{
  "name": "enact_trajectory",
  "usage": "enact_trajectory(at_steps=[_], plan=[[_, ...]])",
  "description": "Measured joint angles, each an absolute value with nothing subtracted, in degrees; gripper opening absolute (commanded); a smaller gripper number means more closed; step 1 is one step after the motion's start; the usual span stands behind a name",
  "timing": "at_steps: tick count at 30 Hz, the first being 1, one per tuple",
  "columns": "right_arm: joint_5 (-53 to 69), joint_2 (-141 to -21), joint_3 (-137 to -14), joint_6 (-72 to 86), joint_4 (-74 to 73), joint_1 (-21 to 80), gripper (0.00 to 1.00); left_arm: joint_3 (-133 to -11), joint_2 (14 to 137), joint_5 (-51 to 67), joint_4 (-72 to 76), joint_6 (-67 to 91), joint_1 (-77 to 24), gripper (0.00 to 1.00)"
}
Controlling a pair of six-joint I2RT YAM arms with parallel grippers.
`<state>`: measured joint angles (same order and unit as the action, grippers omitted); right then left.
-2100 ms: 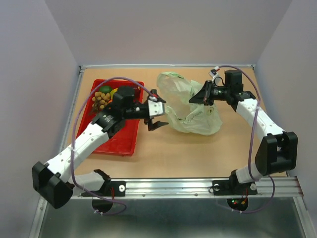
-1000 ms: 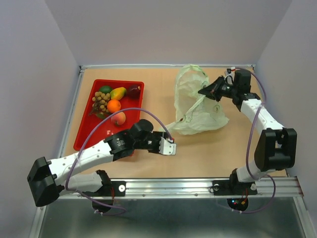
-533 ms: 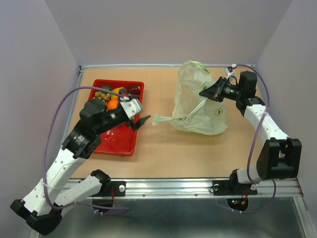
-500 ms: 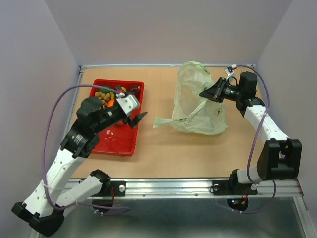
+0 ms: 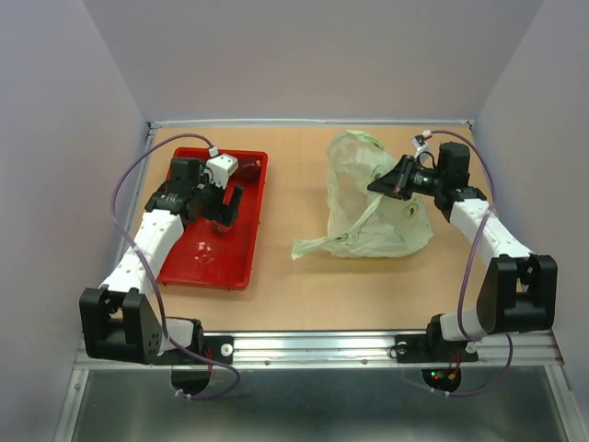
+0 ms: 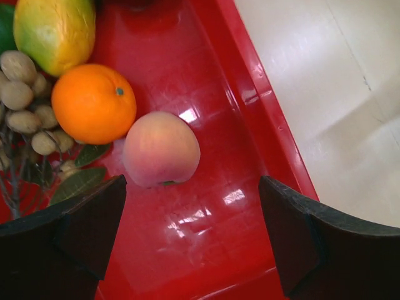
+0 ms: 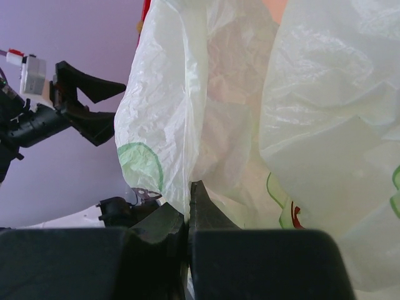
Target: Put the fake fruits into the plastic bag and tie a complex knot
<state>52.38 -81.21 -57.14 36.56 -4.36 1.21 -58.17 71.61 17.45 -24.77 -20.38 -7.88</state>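
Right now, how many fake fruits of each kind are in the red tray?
Peach: 1
Orange: 1
Yellow-green mango: 1
Brown longan bunch: 1
Dark red fruit: 1
Green fruit, edge only: 1
Total: 6

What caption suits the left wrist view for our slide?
Open left gripper over a peach, beside an orange, in the red tray.
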Motion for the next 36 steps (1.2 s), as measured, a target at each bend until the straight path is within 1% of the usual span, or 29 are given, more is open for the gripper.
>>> enact_trajectory(at_steps=[7, 11, 21, 24, 25, 26, 28, 30, 31, 32, 34, 36], plan=[[51.37, -81.25, -57.12, 35.55, -4.71, 1.69, 0.0, -56.84, 75.92, 14.15, -21.71, -12.58, -7.81, 0.99], [50.41, -81.28, -57.12, 34.81, -6.0, 2.24, 0.0, -56.6, 80.34, 11.22, -19.27, -7.97, -7.7, 0.99], [50.61, -81.28, -57.12, 33.26, -7.73, 4.32, 0.0, -56.6, 88.31, 4.58, -16.01, -1.83, -7.38, 0.98], [51.46, -81.34, -57.12, 33.5, -7.68, 5.02, 0.0, -56.6, 90.83, 4.23, -15.9, -0.36, -7.38, 0.92], [52.21, -81.45, -57.12, 33.89, -7.66, 5.32, 0.0, -56.6, 91.33, 4.34, -15.92, 0.12, -7.38, 0.85], [53.08, -81.82, -57.12, 35.22, -7.46, 5.72, 0.0, -56.6, 91.57, 4.49, -15.97, 0.78, -7.38, 0.75], [54.41, -82.21, -57.12, 38.33, -5.93, 6.02, 0.01, -56.6, 91.53, 5.91, -15.99, 1.34, -7.38, 0.67], [55.35, -82.39, -57.12, 41.58, -4.1, 6.09, 0.01, -56.62, 90.89, 9.56, -16.34, 2.0, -7.22, 0.64], [56.21, -82.46, -57.12, 44.23, -2.17, 6.09, 0.0, -56.62, 90.24, 11.68, -16.64, 2.22, -7.16, 0.6], [56.53, -82.5, -57.12, 45.69, -1.41, 6.09, 0.0, -56.62, 88.9, 13.74, -16.71, 2.42, -7.16, 0.59], [58.3, -82.54, -54.87, 52.58, 7.16, 6.09, 0.0, -56.62, 84.42, 18.5, -16.14, 3.18, -7.14, 0.59], [59.64, -82.85, -50.24, 64.77, 18.92, 6.09, 0.01, -56.97, 77.69, 22.92, -14.06, 4.16, -7.42, 0.58]])
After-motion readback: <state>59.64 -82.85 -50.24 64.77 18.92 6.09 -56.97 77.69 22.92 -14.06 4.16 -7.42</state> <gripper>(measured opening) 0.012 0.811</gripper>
